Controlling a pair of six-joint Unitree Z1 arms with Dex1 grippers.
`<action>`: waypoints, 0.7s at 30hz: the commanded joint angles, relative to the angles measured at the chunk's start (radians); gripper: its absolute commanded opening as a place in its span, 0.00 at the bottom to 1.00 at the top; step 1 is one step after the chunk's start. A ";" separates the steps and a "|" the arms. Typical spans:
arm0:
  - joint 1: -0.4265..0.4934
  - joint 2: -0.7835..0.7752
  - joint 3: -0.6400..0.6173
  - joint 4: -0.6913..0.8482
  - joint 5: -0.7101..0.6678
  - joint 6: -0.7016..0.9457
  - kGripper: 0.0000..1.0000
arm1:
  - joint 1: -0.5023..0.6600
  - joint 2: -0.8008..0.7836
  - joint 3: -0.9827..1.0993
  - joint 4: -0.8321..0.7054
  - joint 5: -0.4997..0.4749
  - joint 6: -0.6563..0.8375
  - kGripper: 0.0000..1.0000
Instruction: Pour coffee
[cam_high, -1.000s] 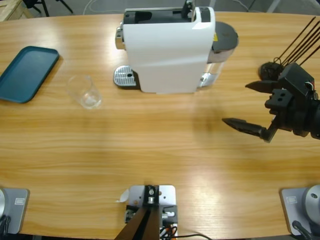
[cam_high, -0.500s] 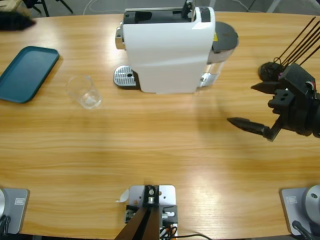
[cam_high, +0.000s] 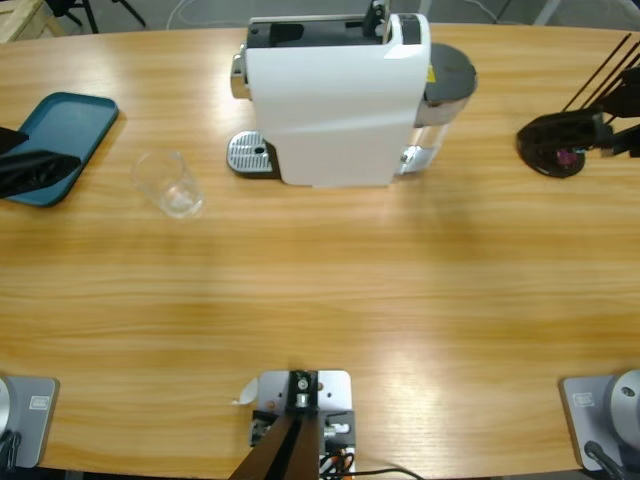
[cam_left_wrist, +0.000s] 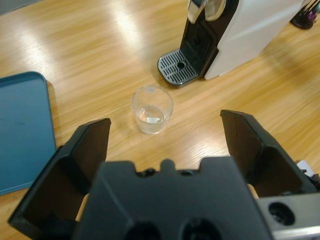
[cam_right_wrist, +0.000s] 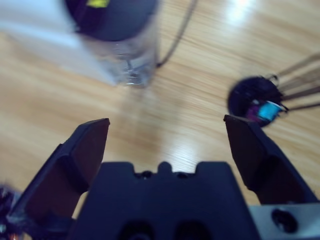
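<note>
Nearest the camera the table (cam_high: 320, 300) is bare wood. One second back a black gripper hung over its right side, jaws spread; half a second back it was sliding toward the edge. It is still in the high view now, at the upper right by the black capsule stand.

Right gripper (cam_right_wrist: 165, 135): seen also in its wrist view, jaws wide apart, nothing between them. Ahead of it lie the water tank (cam_right_wrist: 122, 45) of the machine and the black capsule stand (cam_right_wrist: 255, 102) with a purple and a blue capsule.

Left gripper (cam_high: 35, 168): newly arrived at the left edge, over the near corner of the teal tray (cam_high: 50, 135). Its wrist view shows it released and empty, with the glass (cam_left_wrist: 152, 109) centred ahead of it, apart from it.

The glass (cam_high: 172, 185) stands upright between the tray and the drip grate (cam_high: 250, 155) of the white coffee machine (cam_high: 335, 100), not under the spout. Only a trace of clear-to-pale liquid shows in its bottom; I cannot see coffee anywhere else.

Reading: the arms have swapped roles. The left looks set to take the glass; pouring has not begun.
</note>
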 joint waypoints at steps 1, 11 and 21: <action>-0.002 0.039 0.009 0.016 -0.004 0.019 0.95 | -0.170 -0.036 0.135 -0.033 0.059 0.120 0.76; 0.036 -0.045 0.057 0.006 0.057 0.029 0.95 | -0.196 -0.140 0.379 -0.335 -0.084 0.277 0.60; 0.036 -0.044 0.069 -0.007 0.060 0.017 0.95 | -0.307 0.048 0.376 -0.384 -0.079 0.280 0.61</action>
